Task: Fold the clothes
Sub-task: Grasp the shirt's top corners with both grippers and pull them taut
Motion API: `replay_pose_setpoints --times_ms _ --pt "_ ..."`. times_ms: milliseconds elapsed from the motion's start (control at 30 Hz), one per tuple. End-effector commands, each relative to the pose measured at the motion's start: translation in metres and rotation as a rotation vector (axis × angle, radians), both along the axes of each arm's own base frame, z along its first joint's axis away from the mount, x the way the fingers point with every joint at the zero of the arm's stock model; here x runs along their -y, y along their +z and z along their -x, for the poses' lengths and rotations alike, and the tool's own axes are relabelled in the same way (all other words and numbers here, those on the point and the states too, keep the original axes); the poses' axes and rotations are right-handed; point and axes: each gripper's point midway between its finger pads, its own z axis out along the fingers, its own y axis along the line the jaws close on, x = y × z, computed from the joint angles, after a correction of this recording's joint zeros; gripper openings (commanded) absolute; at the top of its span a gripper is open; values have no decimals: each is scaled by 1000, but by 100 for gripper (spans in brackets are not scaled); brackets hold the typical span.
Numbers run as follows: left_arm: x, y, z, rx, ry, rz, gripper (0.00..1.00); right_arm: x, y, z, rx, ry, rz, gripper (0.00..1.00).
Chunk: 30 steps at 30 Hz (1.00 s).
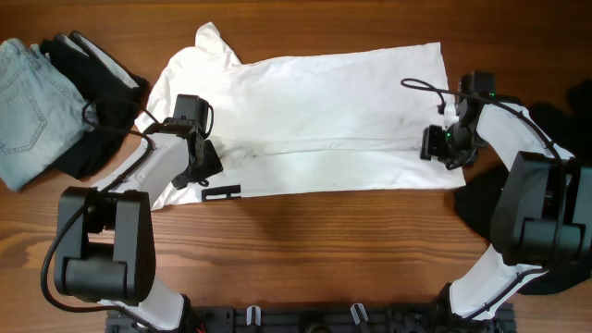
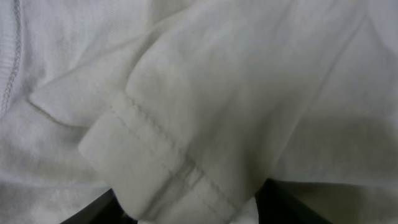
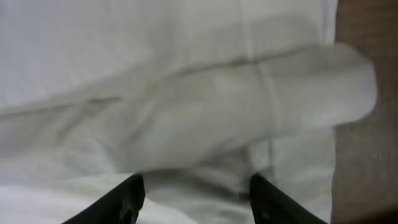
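Observation:
The white T-shirt (image 1: 324,111) lies spread across the wooden table, with a lengthwise crease through its middle and a black print (image 1: 222,192) at its lower left edge. My left gripper (image 1: 199,166) is at the sleeve end. In the left wrist view its jaws (image 2: 186,211) are open around a raised fold of stitched sleeve hem (image 2: 161,162). My right gripper (image 1: 442,146) is at the shirt's right end. In the right wrist view its jaws (image 3: 194,186) are open at a puffed fold of the white cloth (image 3: 298,87). A black garment (image 1: 102,92) lies at the far left.
Light blue jeans (image 1: 28,102) lie on the black garment at the left table edge. More black cloth (image 1: 564,129) lies under and behind my right arm. Bare wood (image 1: 324,250) runs along the front of the table and shows beside the shirt's edge (image 3: 367,155).

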Motion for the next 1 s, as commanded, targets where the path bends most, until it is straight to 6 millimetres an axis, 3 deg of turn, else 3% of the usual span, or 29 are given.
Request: replay_pose_setpoints --times_ms 0,100,167,267,333,400,433,567,633,700,733,867,967 --pt "-8 -36 65 -233 15 -13 58 21 -9 43 -168 -128 133 59" --pt "-10 -32 83 -303 14 -21 57 23 -5 64 -253 -188 139 59" --pt "-10 -22 80 -277 12 -18 56 22 -6 56 -223 -189 128 61" --pt "-5 15 60 -142 -45 -7 58 19 13 23 -129 -172 85 69" --pt "-1 59 25 42 -60 8 74 24 43 -6 -36 -177 91 74" --pt "6 109 -25 245 -128 9 82 20 91 -42 127 -153 53 83" --pt "7 125 -49 327 -156 3 84 14 111 -53 195 -118 17 84" --pt "8 162 -122 558 -216 -3 85 4 140 -60 288 -55 -31 89" --pt "4 170 -159 628 -246 6 85 4 139 -56 272 -50 -31 89" --pt "-7 165 -193 646 -248 -7 87 3 139 -55 268 -47 -32 89" --pt "-8 157 -216 642 -285 -5 87 3 139 -55 268 -47 -32 89" --pt "-2 126 -272 629 -360 9 87 3 139 -55 266 -49 -33 89" --pt "-2 94 -297 645 -363 4 88 3 139 -55 265 -66 -35 89"
